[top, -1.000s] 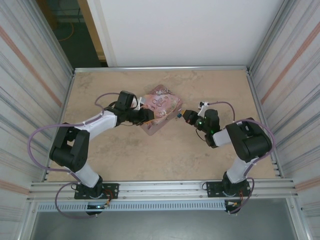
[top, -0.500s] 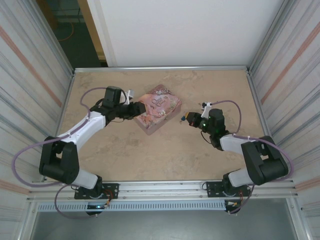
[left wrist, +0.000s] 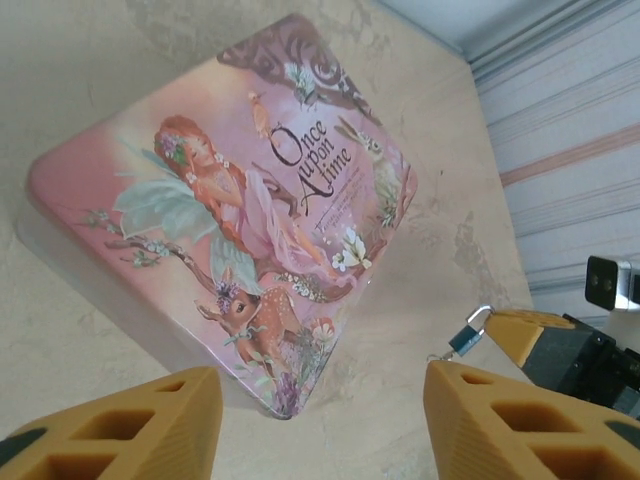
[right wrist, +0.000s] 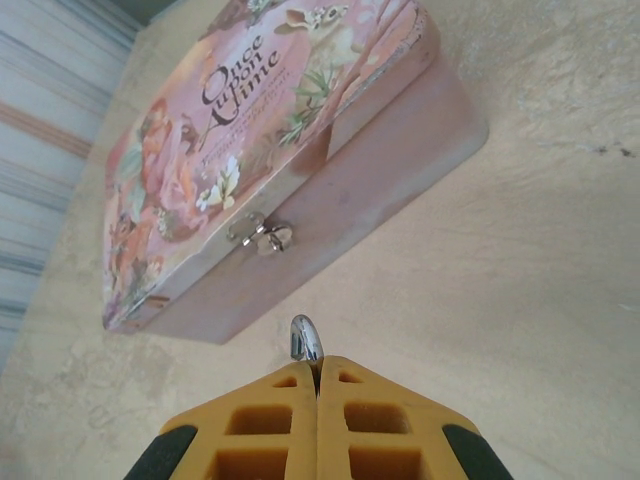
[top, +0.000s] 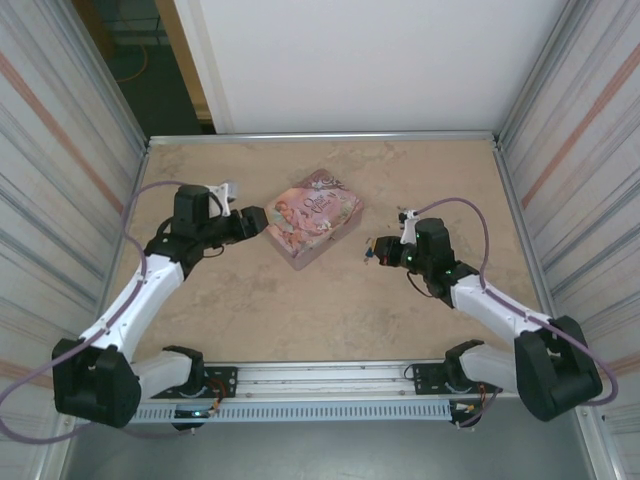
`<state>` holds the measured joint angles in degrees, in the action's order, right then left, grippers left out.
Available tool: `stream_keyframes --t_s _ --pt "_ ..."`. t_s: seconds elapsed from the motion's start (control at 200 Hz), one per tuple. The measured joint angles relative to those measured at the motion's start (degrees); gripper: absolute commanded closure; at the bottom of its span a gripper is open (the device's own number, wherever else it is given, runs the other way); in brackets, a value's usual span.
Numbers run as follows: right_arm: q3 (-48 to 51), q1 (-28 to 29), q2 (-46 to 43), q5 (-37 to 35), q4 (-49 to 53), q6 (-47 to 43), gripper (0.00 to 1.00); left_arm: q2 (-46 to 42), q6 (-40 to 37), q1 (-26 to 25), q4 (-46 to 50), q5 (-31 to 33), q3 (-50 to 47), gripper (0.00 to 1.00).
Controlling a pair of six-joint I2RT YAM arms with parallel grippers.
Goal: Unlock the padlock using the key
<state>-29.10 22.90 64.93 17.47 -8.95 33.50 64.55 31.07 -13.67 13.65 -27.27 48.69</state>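
The left gripper (top: pixel 252 222) stands open, its yellow fingers (left wrist: pixel 120 420) well apart with nothing between them. It hangs over the left half of the tabletop (top: pixel 330 310), toward the far edge, with its tips near the tin's (top: pixel 313 213) left corner but not touching it.

The right gripper (top: pixel 371 250) is pressed closed on the padlock (left wrist: pixel 463 340). From the right wrist, a silvery loop pokes out from between the shut fingertips. From the left wrist, the small blue body sits at the tip of the yellow finger. That puts the padlock off the surface, right of centre and just off the tin's right side. Which part of it the fingers pinch cannot be told.

The pink tin lies closed, turned cornerwise, at the middle of the tabletop toward the far edge. Its clasp (right wrist: pixel 260 235) is on the side wall facing the right gripper.

The tabletop is a mottled beige, stone-look slab with a thin metal rim. A metal rail (top: pixel 330 375) along the near edge carries both arm bases. Ribbed pale walls (top: pixel 60 150) with an orange stripe close in the left and right sides. A plain white panel (top: pixel 370 60) stands beyond the far edge, with a dark opening (top: pixel 140 50) at the far left corner.
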Motion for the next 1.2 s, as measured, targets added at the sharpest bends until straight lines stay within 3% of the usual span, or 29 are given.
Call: stream_keyframes --t_s 0.356,0.556,0.817,1.202 --pt "-4.1 2.3 -8.8 -2.4 22.3 -2.8 1.00 -7.7 -4.0 1.3 -0.2 2.1 -3.4 0.17" --pt "-6.3 2.6 -10.2 -2.8 30.4 -4.3 1.00 -11.5 -5.1 1.7 -0.2 4.1 -4.9 0.09" --pt "-12.5 4.2 -5.6 -2.8 39.3 -6.8 1.00 -14.7 -5.6 2.5 0.0 6.6 -6.1 0.06" --pt "-14.1 6.8 -0.4 -3.2 44.2 -8.6 1.00 -15.4 -5.8 2.5 0.8 7.1 -6.1 0.06"
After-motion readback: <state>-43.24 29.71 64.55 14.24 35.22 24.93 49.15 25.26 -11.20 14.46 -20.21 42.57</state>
